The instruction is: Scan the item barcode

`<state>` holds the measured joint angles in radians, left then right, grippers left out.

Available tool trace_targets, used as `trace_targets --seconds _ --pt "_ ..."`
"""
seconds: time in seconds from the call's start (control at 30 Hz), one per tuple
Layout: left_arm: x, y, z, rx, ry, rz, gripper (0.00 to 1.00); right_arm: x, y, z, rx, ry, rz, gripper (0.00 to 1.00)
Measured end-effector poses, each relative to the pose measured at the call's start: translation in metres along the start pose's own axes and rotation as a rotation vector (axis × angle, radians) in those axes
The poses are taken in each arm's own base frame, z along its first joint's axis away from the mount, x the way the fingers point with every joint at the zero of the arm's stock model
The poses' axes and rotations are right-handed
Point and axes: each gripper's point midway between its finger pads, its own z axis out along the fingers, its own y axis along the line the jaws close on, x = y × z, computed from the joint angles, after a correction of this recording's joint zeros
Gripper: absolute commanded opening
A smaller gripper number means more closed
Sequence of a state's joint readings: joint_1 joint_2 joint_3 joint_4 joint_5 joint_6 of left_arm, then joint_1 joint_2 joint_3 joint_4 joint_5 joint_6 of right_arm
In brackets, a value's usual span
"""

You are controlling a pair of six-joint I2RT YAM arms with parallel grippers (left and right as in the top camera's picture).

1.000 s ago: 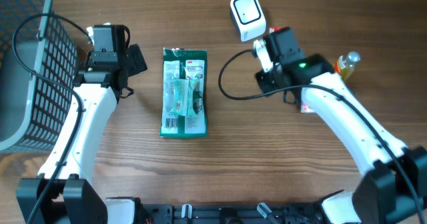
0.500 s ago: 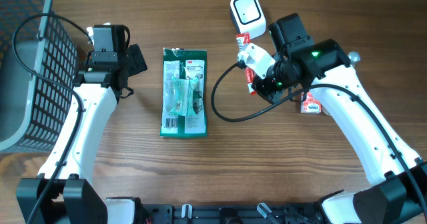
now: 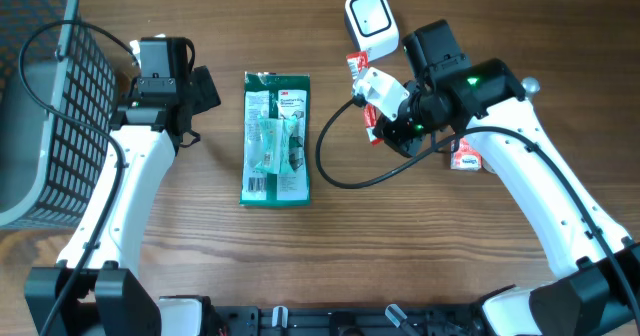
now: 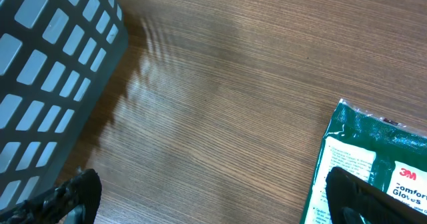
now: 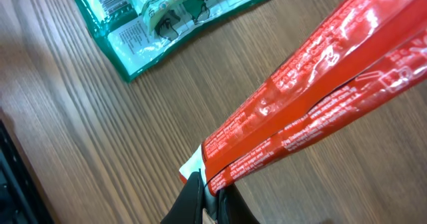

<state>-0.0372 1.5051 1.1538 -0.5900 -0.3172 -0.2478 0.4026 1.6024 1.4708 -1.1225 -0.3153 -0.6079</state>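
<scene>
Right wrist shows fingers (image 5: 191, 201) pinching red packet (image 5: 313, 84); only overhead shows scanner (image 3: 371, 20).

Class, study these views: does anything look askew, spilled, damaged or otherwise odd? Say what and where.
Nothing is spilled or visibly damaged. The green glove pack lies flat and straight. Only the red packet stands out: the right tool pinches it by one end.

Two white robot arms (image 3: 120, 191), one at each side of the frame. One grey mesh basket (image 3: 40, 96), upper left. One green glove package (image 3: 277, 141), centre. One white barcode scanner (image 3: 370, 21), top centre. One red-and-white packet (image 5: 307, 77) right of centre, and a second packet (image 3: 465, 158) further right.
</scene>
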Motion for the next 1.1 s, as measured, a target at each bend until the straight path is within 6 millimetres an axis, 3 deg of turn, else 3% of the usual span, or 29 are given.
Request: trace_targets --seconds 0.2,0.57,0.8,0.9,1.1 --pt "0.000 0.000 0.000 0.000 0.000 0.000 1.00 0.011 0.005 0.009 -0.038 0.044 0.019 0.04" --pt "0.000 0.000 0.000 0.000 0.000 0.000 1.00 0.075 0.007 0.099 -0.181 0.314 0.123 0.04" --pt "0.000 0.000 0.000 0.000 0.000 0.000 1.00 0.080 -0.015 0.130 -0.114 0.335 0.164 0.04" --pt "0.000 0.000 0.000 0.000 0.000 0.000 1.00 0.084 -0.016 0.138 -0.114 0.346 0.172 0.16" --pt "0.000 0.000 0.000 0.000 0.000 0.000 1.00 0.083 -0.019 0.142 -0.102 0.343 0.187 0.24"
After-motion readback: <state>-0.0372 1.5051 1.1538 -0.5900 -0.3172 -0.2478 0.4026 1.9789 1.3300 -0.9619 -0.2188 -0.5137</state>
